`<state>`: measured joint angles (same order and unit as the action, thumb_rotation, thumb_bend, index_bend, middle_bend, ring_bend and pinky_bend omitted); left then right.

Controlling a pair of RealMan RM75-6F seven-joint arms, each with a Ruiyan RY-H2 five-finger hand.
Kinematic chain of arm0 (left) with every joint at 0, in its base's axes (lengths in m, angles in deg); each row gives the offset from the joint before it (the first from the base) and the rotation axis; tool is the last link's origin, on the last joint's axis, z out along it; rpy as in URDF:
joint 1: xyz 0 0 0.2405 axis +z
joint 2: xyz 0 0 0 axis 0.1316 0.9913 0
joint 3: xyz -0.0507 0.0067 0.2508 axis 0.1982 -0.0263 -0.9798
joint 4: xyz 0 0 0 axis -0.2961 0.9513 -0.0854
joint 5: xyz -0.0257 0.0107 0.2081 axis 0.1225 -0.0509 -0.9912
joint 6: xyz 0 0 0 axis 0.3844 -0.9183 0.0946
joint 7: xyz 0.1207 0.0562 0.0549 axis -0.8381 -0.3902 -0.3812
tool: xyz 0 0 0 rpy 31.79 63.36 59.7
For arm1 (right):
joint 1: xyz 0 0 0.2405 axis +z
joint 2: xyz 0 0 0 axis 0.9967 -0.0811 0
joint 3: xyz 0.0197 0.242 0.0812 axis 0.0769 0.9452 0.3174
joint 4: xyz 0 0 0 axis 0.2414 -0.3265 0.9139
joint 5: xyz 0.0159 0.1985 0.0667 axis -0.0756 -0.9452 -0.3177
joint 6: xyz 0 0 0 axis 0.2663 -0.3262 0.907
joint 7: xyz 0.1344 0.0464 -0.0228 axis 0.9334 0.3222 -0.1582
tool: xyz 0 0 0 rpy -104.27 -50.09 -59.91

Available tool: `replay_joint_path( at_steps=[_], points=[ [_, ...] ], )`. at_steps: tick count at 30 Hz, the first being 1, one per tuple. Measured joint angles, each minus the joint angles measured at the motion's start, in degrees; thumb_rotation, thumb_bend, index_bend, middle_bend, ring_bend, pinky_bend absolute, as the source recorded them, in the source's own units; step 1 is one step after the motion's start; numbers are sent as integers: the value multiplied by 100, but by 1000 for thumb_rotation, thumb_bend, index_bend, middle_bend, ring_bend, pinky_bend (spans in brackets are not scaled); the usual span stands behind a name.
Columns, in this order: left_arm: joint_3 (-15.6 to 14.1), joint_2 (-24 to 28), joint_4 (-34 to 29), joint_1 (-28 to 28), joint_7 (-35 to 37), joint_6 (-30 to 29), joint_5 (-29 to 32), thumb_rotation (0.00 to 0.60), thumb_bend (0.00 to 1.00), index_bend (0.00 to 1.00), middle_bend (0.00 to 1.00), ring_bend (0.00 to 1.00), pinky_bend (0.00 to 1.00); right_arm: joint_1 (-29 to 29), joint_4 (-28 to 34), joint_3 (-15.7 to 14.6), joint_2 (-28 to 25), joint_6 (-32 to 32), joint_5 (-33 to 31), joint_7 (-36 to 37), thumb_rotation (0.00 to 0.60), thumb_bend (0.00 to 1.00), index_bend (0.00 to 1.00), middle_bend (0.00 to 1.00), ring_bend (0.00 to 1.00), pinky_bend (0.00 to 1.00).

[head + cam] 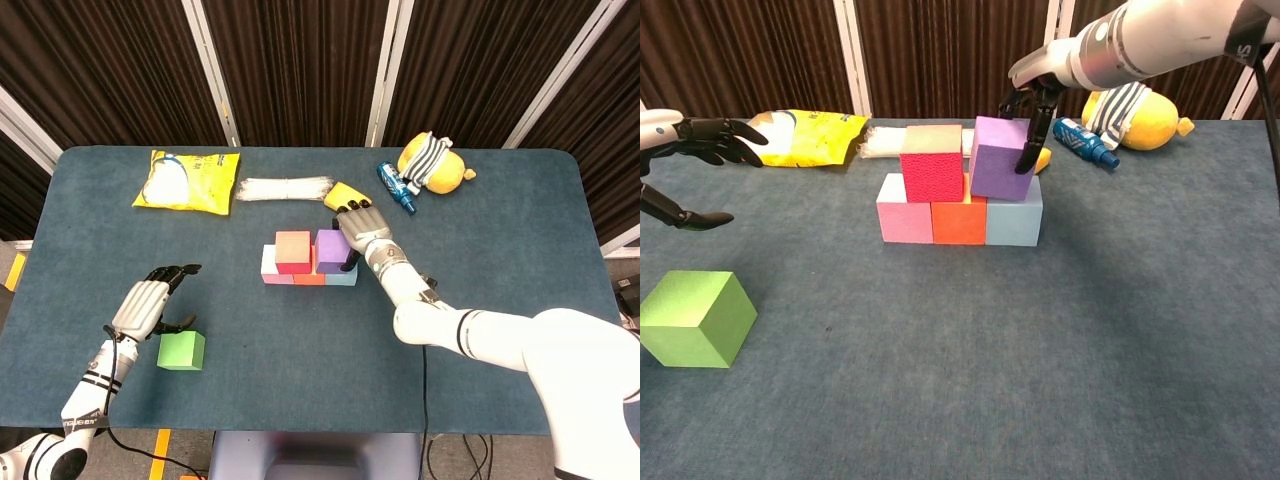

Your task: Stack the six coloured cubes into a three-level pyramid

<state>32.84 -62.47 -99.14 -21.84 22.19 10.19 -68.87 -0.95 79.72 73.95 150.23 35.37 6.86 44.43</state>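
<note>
Pink [904, 221], orange [958, 222] and light blue [1014, 222] cubes stand in a row on the table. A red cube [932, 165] sits on the pink and orange ones. Beside it, a purple cube [996, 160] rests slightly tilted on the orange and light blue cubes. My right hand [1032, 92] grips the purple cube [333, 250] from behind and on its front face; in the head view the right hand [362, 228] lies just past it. The green cube [181, 350] sits alone at the front left. My left hand [148, 302] hovers open beside the green cube [695, 318], not touching it.
Along the far side lie a yellow bag [187, 180], a white bundle [285, 188], a yellow object [343, 194], a blue bottle [393, 185] and a yellow plush toy [433, 165]. The table's front edge [300, 432] is close in front of the green cube.
</note>
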Motion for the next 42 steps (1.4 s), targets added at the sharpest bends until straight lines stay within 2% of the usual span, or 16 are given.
replay_joint_path(
  at_steps=[19,42],
  points=[
    [-13,-27,93,3,131,57,-26,600,304,143,190,150,158,159,-161,-8,252,-168,-258,-295,600,269,479,218,76,137],
    [-23,-44,149,3,195,72,-76,600,304,141,185,151,158,135,-51,48,189,-200,-404,-441,599,269,470,218,76,136]
  ],
)
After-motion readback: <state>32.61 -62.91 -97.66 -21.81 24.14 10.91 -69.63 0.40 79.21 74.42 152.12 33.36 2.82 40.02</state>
